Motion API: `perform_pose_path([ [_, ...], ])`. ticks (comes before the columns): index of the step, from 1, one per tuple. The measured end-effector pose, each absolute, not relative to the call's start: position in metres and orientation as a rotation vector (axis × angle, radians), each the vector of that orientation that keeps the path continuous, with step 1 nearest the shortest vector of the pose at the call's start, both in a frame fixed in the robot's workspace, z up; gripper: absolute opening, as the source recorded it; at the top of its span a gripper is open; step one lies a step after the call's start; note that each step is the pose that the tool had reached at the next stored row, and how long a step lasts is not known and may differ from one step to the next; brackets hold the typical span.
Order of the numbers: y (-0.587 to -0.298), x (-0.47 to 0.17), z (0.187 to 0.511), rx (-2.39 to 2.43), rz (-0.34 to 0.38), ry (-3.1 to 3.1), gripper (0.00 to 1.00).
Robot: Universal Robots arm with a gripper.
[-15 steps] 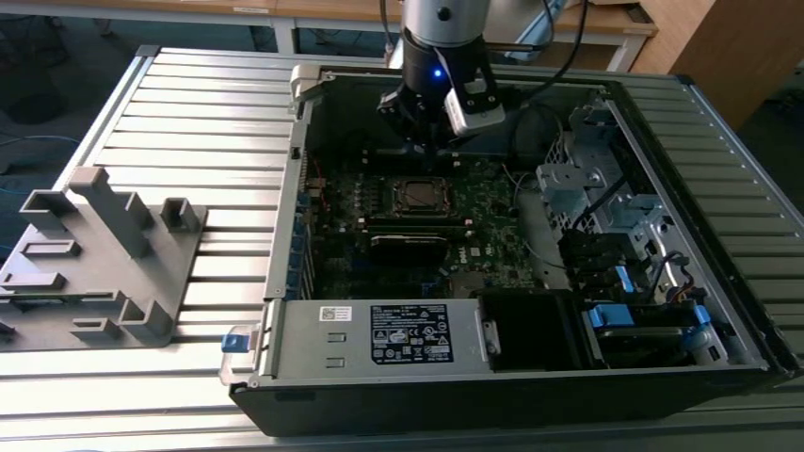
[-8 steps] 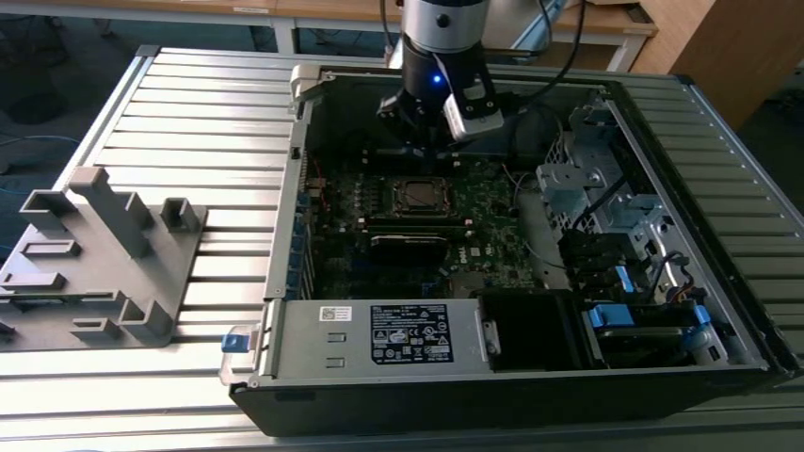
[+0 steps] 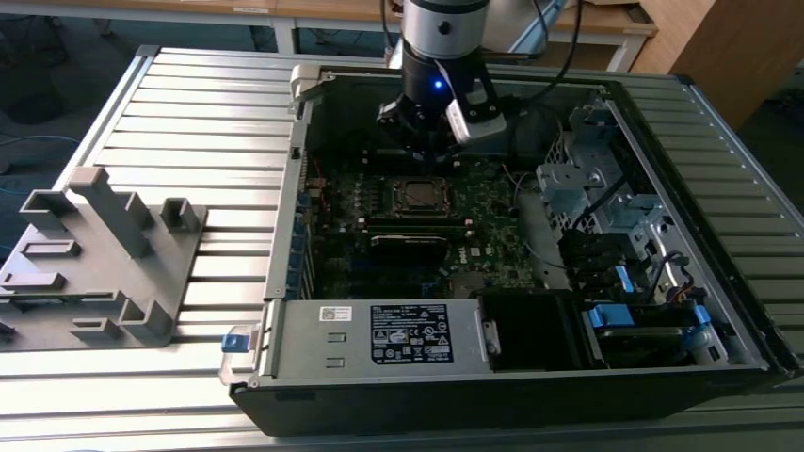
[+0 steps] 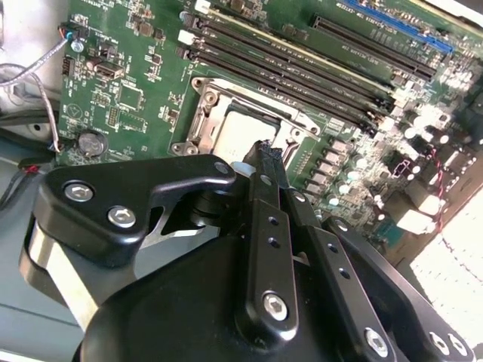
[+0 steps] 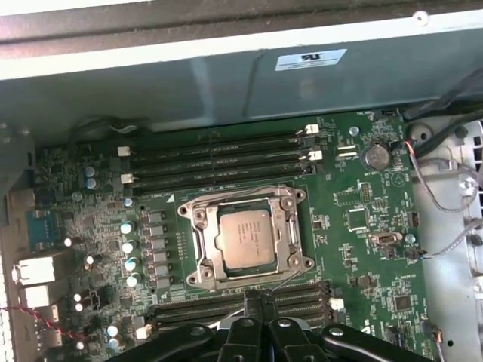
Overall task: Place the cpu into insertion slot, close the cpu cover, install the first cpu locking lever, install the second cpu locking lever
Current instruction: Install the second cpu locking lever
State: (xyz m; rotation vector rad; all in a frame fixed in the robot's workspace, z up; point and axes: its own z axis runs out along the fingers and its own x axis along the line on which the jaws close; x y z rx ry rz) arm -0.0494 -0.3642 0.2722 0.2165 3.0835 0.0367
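The cpu (image 5: 245, 240) sits already in the socket w/ the cpu cover (image 5: 245, 280) lying flat around it, at least one lever still stands up, and the gripper (image 5: 259, 300) hangs just beside the socket, fingers together, holding nothing.

Cpu (image 5: 244, 240) dull metal; cpu cover (image 5: 198, 245) shiny metal.

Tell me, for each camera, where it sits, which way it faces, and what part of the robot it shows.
Exterior view: off the arm, looking down into the open black computer case; shows the arm above the green motherboard.
First wrist view: on the arm, facing the silver-grey square cpu under the silvery cover frame; gripper at the edge.
Second wrist view: on the arm, behind the gripper.
Both wrist views share the cpu socket.
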Motion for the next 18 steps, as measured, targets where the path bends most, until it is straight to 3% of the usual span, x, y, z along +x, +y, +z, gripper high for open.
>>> perform_pose_path([
  [18, -0.371, -0.053, 0.254, 0.169, 0.035, 3.088, 0.11],
])
